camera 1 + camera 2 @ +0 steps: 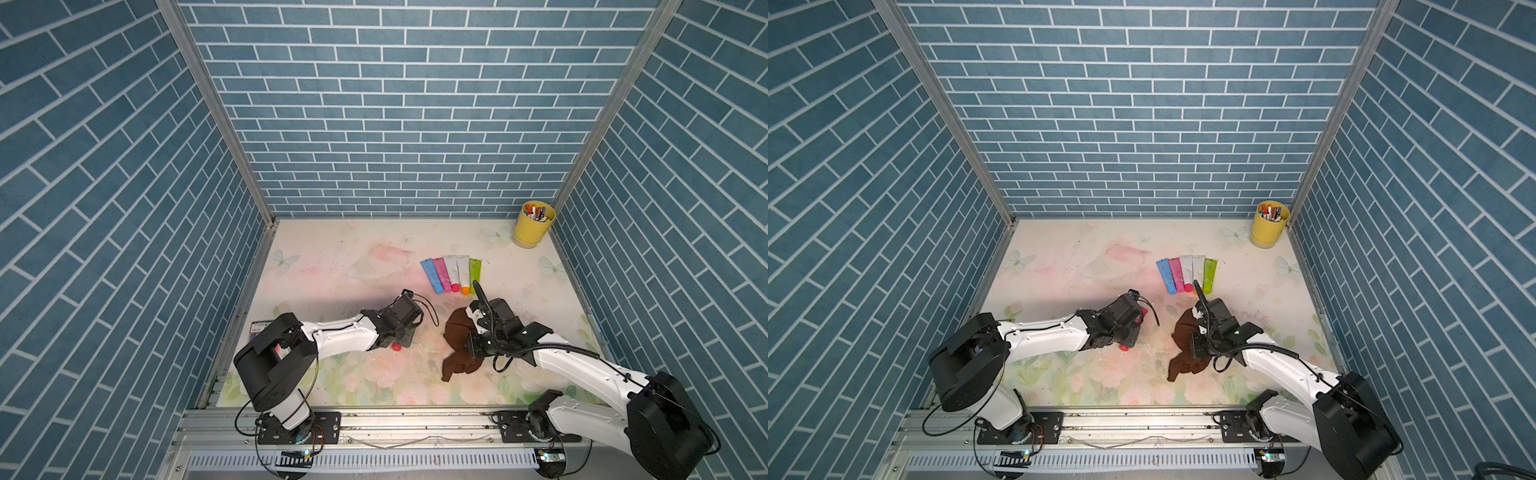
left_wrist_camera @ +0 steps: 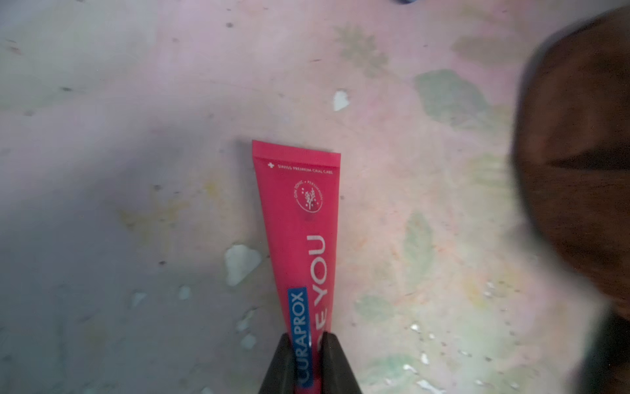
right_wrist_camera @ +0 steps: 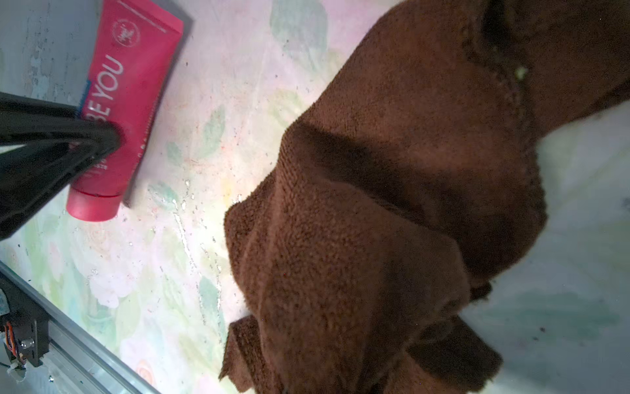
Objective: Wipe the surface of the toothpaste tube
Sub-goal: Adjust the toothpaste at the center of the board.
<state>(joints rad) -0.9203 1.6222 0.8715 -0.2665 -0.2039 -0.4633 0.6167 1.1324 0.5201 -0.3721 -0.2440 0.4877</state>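
left fingers (image 2: 335,361) pinching the red toothpaste tube (image 2: 300,221), brown cloth (image 3: 392,204) in the right fingers

the tube is clamped toward its cap end, at the floral surface (image 1: 332,266) left of centre; whether it rests there or is raised i cannot tell. the right fingers are buried in the cloth and pressed together on it, near the tube but apart. five more tubes (image 1: 451,272) lie in a row farther back.

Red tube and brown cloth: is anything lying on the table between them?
Nothing solid. In the right wrist view, only bare floral table with small shiny specks separates the red tube from the brown cloth.
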